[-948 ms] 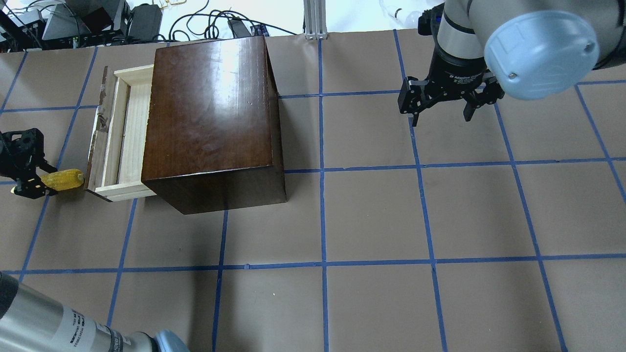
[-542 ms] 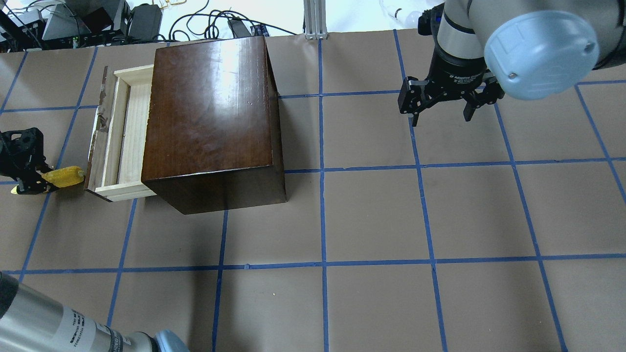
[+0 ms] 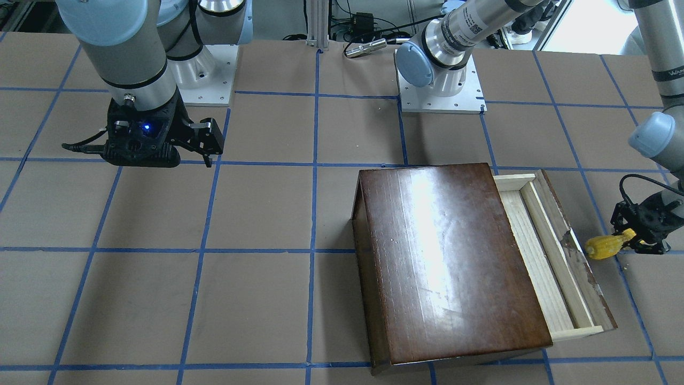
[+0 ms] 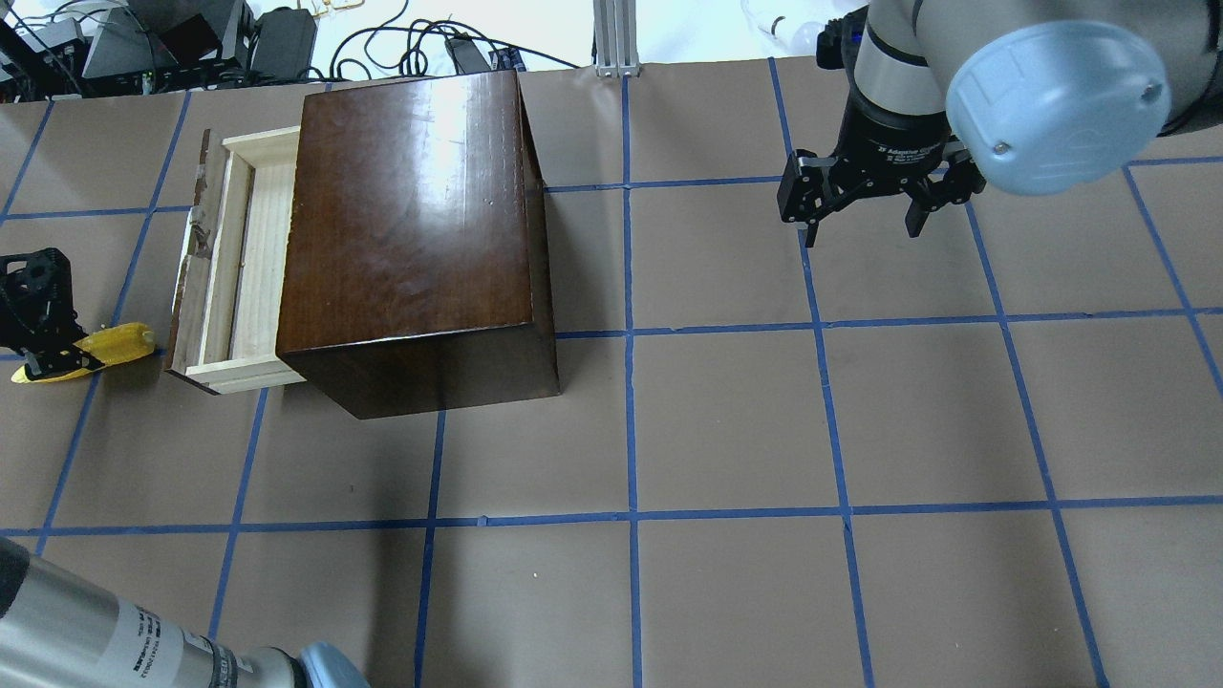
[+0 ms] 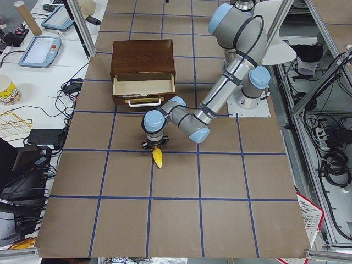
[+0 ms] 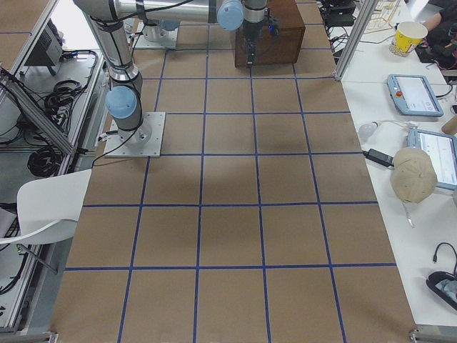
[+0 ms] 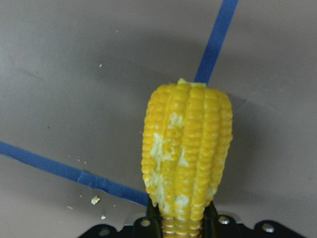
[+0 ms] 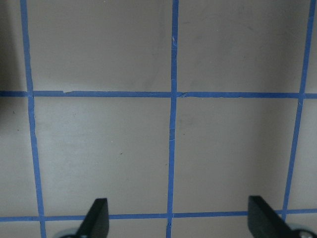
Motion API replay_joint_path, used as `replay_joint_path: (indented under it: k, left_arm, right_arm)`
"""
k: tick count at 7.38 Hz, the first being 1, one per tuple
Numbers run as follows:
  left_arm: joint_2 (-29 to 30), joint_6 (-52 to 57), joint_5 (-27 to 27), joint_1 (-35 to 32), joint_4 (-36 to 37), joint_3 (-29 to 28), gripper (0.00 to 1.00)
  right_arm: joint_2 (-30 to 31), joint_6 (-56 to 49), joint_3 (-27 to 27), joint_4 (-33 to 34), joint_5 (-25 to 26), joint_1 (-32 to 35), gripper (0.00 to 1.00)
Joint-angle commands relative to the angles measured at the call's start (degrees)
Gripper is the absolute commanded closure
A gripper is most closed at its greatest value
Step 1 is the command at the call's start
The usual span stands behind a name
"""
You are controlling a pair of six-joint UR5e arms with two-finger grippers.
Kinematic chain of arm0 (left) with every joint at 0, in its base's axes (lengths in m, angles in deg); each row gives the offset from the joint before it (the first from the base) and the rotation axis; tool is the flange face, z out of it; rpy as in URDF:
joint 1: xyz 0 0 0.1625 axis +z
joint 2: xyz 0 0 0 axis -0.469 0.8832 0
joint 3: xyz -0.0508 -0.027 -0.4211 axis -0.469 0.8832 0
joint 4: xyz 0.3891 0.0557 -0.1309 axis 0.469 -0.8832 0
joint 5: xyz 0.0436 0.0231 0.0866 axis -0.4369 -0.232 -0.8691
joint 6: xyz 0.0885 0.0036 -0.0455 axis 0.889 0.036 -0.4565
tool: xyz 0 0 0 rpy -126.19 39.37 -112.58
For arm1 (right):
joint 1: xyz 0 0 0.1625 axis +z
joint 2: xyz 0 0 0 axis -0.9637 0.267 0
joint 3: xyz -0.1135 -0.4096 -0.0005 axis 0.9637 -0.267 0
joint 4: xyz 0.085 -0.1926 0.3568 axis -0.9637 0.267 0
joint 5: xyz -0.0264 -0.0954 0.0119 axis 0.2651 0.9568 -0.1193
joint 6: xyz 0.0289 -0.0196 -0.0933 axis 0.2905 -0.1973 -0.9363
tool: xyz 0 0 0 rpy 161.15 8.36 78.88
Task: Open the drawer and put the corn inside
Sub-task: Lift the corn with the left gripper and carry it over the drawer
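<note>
The single corn (image 4: 96, 346) lies roughly crosswise to the drawer front, blunt end toward the drawer (image 4: 218, 277) and just beside its near corner, tapered tip pointing left. The left gripper (image 4: 55, 359) pinches it near the tapered end. One drawer stands pulled out to the left of one dark box (image 4: 411, 210). The right gripper (image 4: 860, 208) hangs spread wide at the far right. Brown paper gridded with blue tape (image 4: 631, 382) covers the table (image 4: 764, 592); cables (image 4: 382, 43) crowd its far edge.

One corn (image 4: 119, 341), one drawer (image 4: 229, 258), one box (image 4: 411, 210), one left hand (image 4: 55, 358), one right hand (image 4: 862, 229).
</note>
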State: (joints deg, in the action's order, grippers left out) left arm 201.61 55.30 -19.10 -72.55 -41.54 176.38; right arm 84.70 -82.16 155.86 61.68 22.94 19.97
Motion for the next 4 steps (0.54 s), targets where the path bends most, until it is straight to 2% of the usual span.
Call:
replay_joint_path:
  k: [1,2,4]
  left_arm:
    - [-2.21,-5.78,0.75,0.02,-0.33,-0.53,1.0]
    - [-3.79,-11.31,3.28,-0.15,-0.42,-0.97,1.0]
    - [-7.22,-18.62,3.57,-2.16,-2.86,-3.6,1.0]
  right_arm:
    - [0.0,0.0,0.0,-0.01,0.0,0.0,0.0]
    - [0.0,0.0,0.0,-0.01,0.0,0.0,0.0]
    - [0.0,0.0,0.0,-0.01,0.0,0.0,0.0]
